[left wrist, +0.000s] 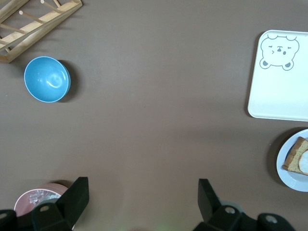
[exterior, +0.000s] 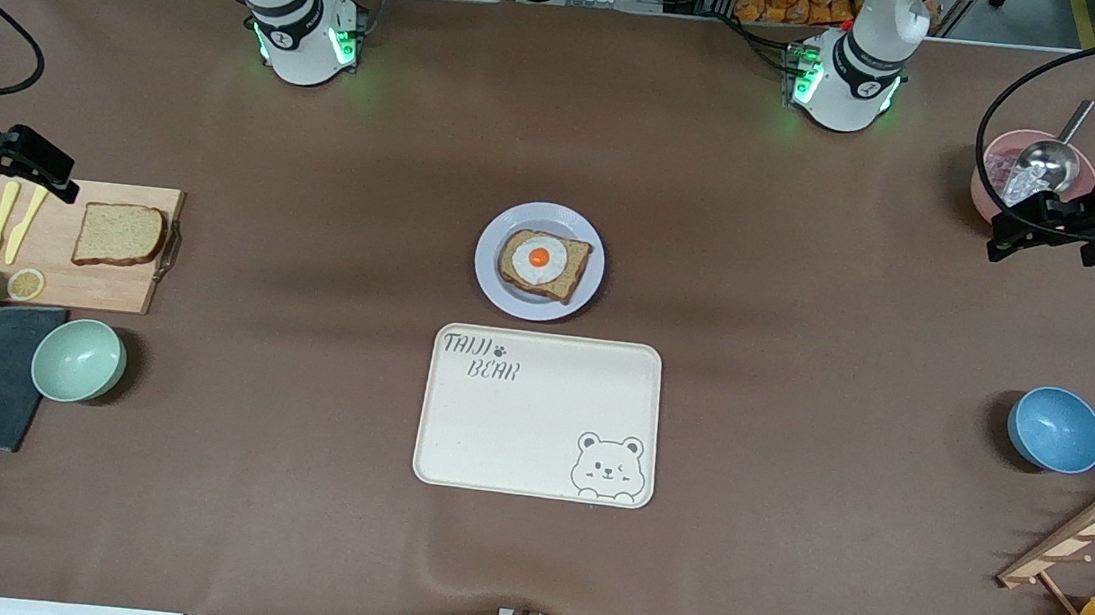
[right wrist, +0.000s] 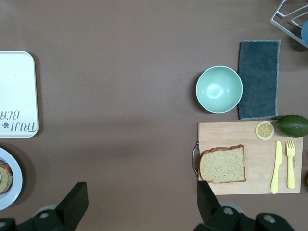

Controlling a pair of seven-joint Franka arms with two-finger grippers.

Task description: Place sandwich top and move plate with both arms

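Nearest the camera sits the bear tray (exterior: 537, 415), bare. Just past it, the plate (exterior: 500, 283) carries the egg slice (exterior: 544, 264). The sandwich top (exterior: 119, 234) lies flat on the cutting board (exterior: 108, 285) at the right arm's end. Right gripper (exterior: 29, 165) hangs near that board, left gripper (exterior: 1038, 226) by the pink bowl (exterior: 992, 157), both spread wide. Risk: a thin, soft slice could slip or tear, or nudge the knife (exterior: 26, 223).
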